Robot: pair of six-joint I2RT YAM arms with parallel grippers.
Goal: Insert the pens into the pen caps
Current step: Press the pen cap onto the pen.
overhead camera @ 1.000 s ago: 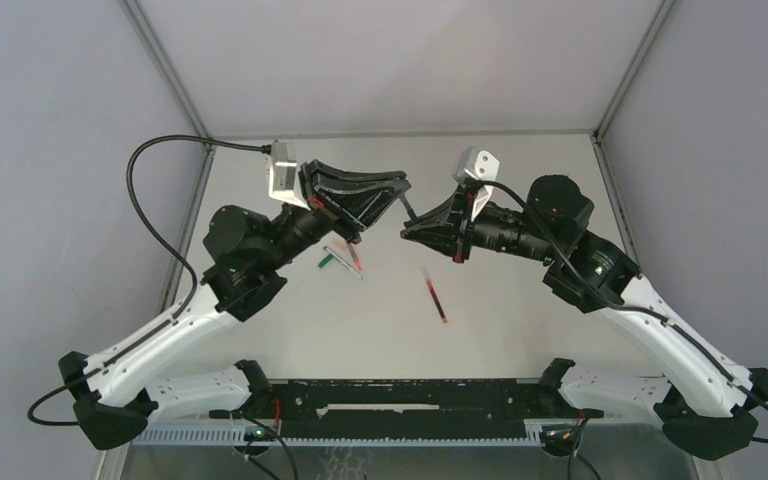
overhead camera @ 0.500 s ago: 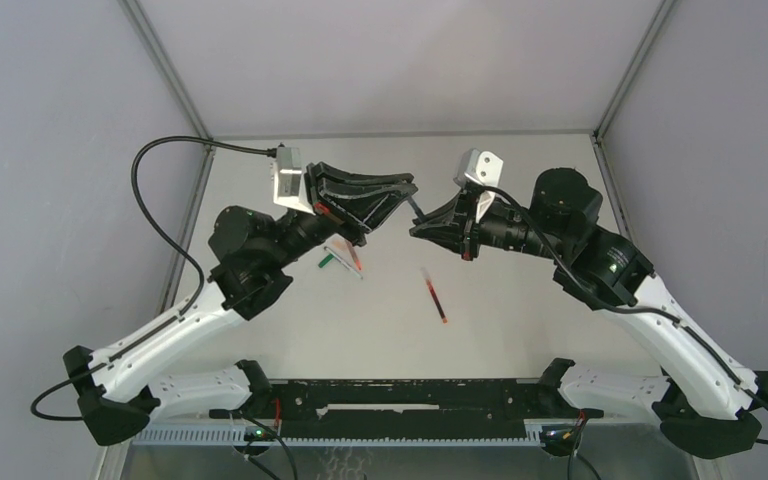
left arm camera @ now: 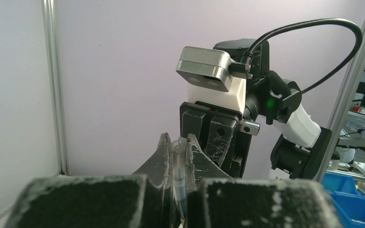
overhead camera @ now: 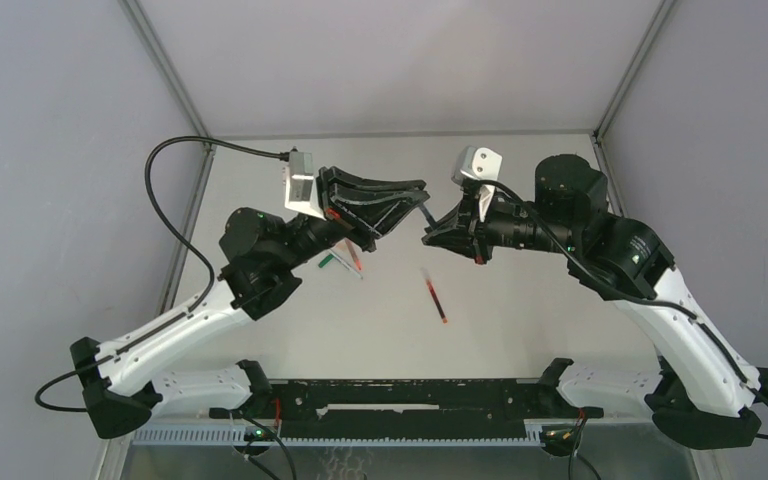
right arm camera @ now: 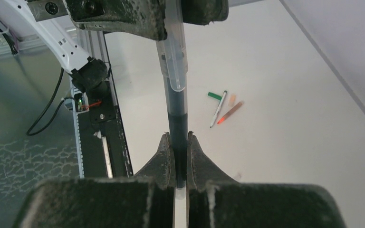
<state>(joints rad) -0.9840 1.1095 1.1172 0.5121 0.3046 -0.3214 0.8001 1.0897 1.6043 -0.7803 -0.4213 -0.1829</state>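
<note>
Where arms meet | left jaws pinch clear cap (right arm camera: 173, 66) | right jaws pinch black pen (right arm camera: 177, 118) | tip hidden

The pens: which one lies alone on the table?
The red pen near the middle. The other red pen lies beside the pale pen, further left.

The right pincer (right arm camera: 178, 142) had black matt plastic fingers (right arm camera: 163, 159), scuffed whitish and rough. The pen (right arm camera: 177, 114) looked smooth, glossy plastic, dark then clear. The table (right arm camera: 275, 95) was matt.
</note>
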